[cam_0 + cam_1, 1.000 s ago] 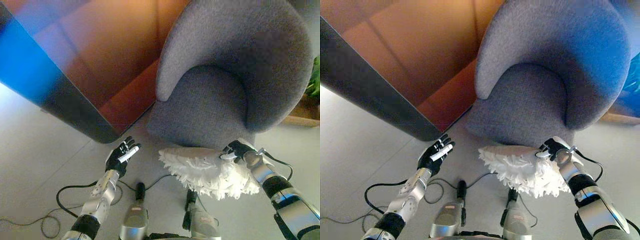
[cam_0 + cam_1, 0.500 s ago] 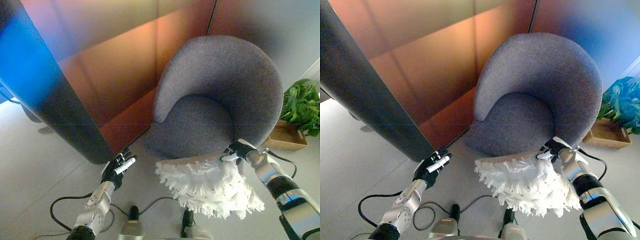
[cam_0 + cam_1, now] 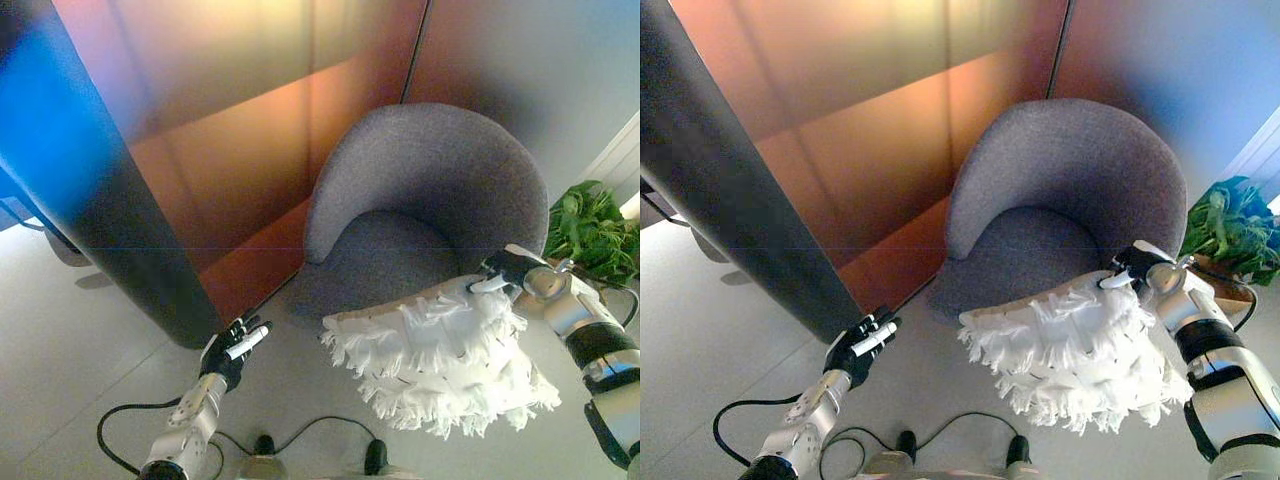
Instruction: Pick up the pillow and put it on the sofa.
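We see one pillow (image 3: pixel 440 365), white and covered in shaggy fringes, with a plain beige top edge. It hangs in the air from our right hand (image 3: pixel 508 272), whose dark fingers are curled round its upper right corner; the rest of the pillow droops down and to the left from that grip. The pillow's top edge lies in front of the front edge of the seat, and its fringed body hangs over the floor (image 3: pixel 70 370) just before the sofa; it does not rest on the seat.

There is one sofa (image 3: pixel 430 205), a single grey tub seat with a rounded back that wraps round both sides. Its seat cushion is bare. Our right hand is at the seat's front right corner, near the right end of the curved back.

Our left hand (image 3: pixel 230 350) is low on the left, above the floor and well apart from the pillow. Its fingers are loosely spread and hold nothing.

Behind the sofa's left side stands one tall orange-brown panel wall (image 3: pixel 240 120), with a dark post (image 3: pixel 730 210) at its near corner. To the sofa's right we count one green plant (image 3: pixel 590 225) in a wooden box (image 3: pixel 1225 285), by the right edge of the view.
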Available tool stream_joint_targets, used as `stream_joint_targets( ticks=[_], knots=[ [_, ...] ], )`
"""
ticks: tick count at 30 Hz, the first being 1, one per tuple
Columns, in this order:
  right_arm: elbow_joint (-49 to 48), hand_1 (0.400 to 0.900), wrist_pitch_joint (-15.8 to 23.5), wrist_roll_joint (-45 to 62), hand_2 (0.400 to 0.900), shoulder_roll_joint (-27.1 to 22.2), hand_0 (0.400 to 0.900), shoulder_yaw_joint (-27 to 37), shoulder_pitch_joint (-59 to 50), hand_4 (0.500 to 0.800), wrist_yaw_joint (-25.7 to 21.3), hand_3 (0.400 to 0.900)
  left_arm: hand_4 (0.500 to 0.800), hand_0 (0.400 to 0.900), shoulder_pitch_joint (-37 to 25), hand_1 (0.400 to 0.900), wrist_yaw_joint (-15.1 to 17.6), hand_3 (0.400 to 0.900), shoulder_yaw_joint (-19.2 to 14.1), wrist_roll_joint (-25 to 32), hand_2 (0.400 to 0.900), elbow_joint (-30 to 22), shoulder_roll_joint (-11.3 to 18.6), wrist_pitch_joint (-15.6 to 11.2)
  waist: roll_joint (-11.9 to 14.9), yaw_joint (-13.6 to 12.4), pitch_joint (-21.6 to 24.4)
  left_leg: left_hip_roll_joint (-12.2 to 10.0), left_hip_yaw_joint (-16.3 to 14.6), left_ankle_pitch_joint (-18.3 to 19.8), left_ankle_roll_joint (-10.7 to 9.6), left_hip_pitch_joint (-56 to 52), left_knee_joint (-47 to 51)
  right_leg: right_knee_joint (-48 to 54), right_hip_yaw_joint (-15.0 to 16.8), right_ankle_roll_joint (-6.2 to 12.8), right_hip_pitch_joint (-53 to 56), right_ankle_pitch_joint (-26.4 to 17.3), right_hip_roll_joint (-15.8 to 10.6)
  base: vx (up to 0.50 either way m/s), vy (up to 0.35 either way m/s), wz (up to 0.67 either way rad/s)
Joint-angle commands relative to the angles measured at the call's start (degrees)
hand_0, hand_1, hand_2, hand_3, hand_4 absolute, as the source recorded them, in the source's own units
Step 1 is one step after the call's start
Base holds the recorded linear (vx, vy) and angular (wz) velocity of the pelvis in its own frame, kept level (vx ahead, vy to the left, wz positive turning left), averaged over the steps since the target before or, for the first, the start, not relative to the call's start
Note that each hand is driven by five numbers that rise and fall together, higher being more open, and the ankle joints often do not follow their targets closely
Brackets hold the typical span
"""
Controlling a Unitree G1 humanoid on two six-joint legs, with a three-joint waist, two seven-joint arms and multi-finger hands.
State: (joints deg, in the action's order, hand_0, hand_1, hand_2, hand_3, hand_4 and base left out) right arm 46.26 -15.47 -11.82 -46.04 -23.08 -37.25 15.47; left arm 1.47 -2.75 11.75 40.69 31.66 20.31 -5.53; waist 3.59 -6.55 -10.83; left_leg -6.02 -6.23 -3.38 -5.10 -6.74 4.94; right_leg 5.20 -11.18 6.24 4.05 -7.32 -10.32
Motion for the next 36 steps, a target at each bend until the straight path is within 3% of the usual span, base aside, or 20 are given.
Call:
stream_joint_targets(
  ticks=[1, 10, 16, 21, 25, 26, 27, 28, 29, 36],
  knots=[
    [4.55, 0.400, 4.01, 0.08, 0.400, -9.93, 0.400, -5.35, -20.02, 0.500, -8.12, 0.400, 0.800, 0.900, -1.30, 0.900, -2.58, 0.900, 4.39, -0.89, 0.900, -0.42, 1.87, -4.12, 2.21, -2.66, 7.65, -2.13, 3.62, 0.80, -1.27, -0.17, -0.48, -0.81, -2.69, 5.57, 2.78, -1.22, -4.05, 0.07, 0.004, 0.11],
    [9.33, 0.400, 3.64, -1.72, 0.400, -11.31, 0.400, -9.05, -25.42, 0.500, -13.35, 0.400, 0.800, 0.900, 1.06, 0.900, -5.14, 0.900, 5.96, -0.26, 0.900, -4.89, 4.78, -3.56, 1.73, -5.66, 5.62, -2.21, 6.18, 0.46, -1.60, 1.68, -0.01, -0.62, -4.66, 5.51, 2.16, -0.79, -3.84, 0.04, -0.019, 0.18],
    [11.99, 0.400, 0.34, -0.28, 0.400, -10.03, 0.400, -13.65, -32.50, 0.500, -18.75, 0.400, 0.800, 0.900, -3.59, 0.900, -6.49, 0.900, 7.20, 1.46, 0.900, -5.94, 7.14, -5.55, 1.08, -6.91, 0.36, -2.79, 7.53, -0.49, -1.66, 6.77, 0.06, -0.76, -4.59, 5.36, -2.41, -1.16, -3.12, -0.22, -0.094, 0.06],
    [12.47, 0.400, -1.58, 4.05, 0.400, -9.55, 0.400, -17.62, -37.88, 0.500, -22.97, 0.400, 0.800, 0.900, -8.37, 0.900, -4.99, 0.900, 7.77, 3.17, 0.900, -9.33, 7.71, -7.89, 0.18, -6.95, -4.87, -2.67, 9.16, -1.85, -1.35, 12.68, 0.06, -0.51, -3.52, 4.90, -7.40, -1.94, -2.00, -0.24, -0.067, -0.03],
    [13.33, 0.400, -1.28, 4.72, 0.400, -9.35, 0.400, -19.06, -39.00, 0.500, -23.19, 0.400, 0.800, 0.900, -8.37, 0.900, -3.40, 0.900, 8.39, 3.47, 0.900, -10.62, 7.52, -8.18, -0.17, -6.76, -5.78, -2.15, 9.18, -2.11, -1.13, 13.51, -0.03, -0.81, -2.97, 4.71, -8.39, -2.04, -1.94, -0.03, 0.018, -0.07],
    [13.57, 0.547, -1.34, 4.50, 0.547, -9.26, 0.547, -19.13, -39.19, 0.588, -22.95, 0.547, 0.800, 0.900, -8.29, 0.900, -3.15, 0.900, 8.42, 3.57, 0.900, -10.77, 7.57, -7.97, -0.22, -6.73, -5.78, -2.09, 9.18, -2.11, -1.15, 13.49, -0.05, -0.84, -2.84, 4.69, -8.39, -2.03, -1.97, 0.03, 0.036, -0.04],
    [13.76, 0.547, -1.62, 3.85, 0.547, -9.15, 0.547, -19.20, -39.54, 0.588, -22.88, 0.547, 0.800, 0.900, -8.27, 0.900, -3.03, 0.900, 8.51, 3.90, 0.900, -10.92, 7.77, -7.99, -0.32, -6.73, -5.86, -2.02, 9.22, -2.16, -1.18, 13.53, -0.05, -0.84, -2.72, 4.71, -8.41, -2.03, -2.03, 0.01, 0.035, -0.04],
    [14.07, 0.831, -1.70, 3.57, 0.831, -9.08, 0.831, -19.31, -39.83, 0.759, -23.28, 0.831, 0.800, 0.900, -8.33, 0.900, -2.92, 0.900, 8.59, 4.13, 0.900, -11.19, 7.95, -7.96, -0.41, -6.76, -5.92, -1.97, 9.15, -2.20, -1.19, 13.64, -0.02, -0.82, -2.75, 4.71, -8.46, -2.02, -2.08, -0.01, 0.035, -0.04],
    [14.45, 0.900, -1.59, 3.61, 0.900, -9.03, 0.900, -19.34, -40.02, 0.800, -23.71, 0.900, 0.800, 0.900, -8.37, 0.900, -2.83, 0.900, 8.67, 4.41, 0.900, -11.25, 8.07, -7.96, -0.48, -6.80, -5.93, -1.90, 9.06, -2.22, -1.17, 13.74, 0.01, -0.80, -2.86, 4.72, -8.51, -2.00, -2.13, -0.02, 0.032, -0.02],
    [16.01, 0.900, -1.30, 2.24, 0.900, -9.14, 0.900, -19.02, -39.31, 0.800, -24.36, 0.900, 0.800, 0.900, -7.49, 0.900, -3.87, 0.900, 8.32, 4.81, 0.900, -10.82, 8.32, -7.99, -0.49, -6.89, -5.16, -1.38, 8.31, -1.93, -1.07, 13.06, 0.06, -0.82, -3.12, 4.76, -7.94, -1.84, -2.55, 0.01, 0.014, 0.01]
  ],
)
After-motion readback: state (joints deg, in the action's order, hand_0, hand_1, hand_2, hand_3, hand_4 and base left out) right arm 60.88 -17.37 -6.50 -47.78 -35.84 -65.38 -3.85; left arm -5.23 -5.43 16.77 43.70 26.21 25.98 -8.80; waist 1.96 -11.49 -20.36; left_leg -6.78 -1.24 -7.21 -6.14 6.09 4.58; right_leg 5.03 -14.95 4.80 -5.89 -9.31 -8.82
